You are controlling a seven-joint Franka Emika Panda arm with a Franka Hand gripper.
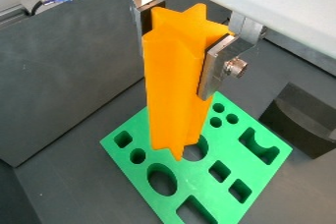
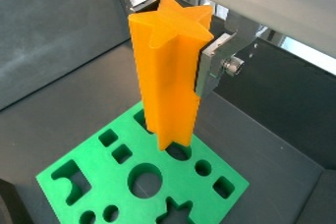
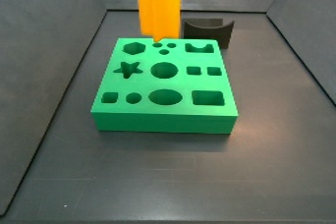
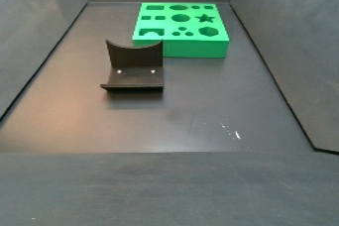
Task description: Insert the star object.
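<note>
My gripper is shut on the star object, a tall bright-orange ridged prism held upright; it shows in both wrist views. One silver finger presses its side, and the opposite finger is mostly hidden behind it. In a side view the prism hangs with its lower end well above the green block. The star-shaped hole lies below and to the left of that end. The gripper itself is above that side view's frame.
A dark grey curved block stands just behind the green block's far right corner; it also shows in a side view and a wrist view. Dark walls ring the floor. The green block sits near one end.
</note>
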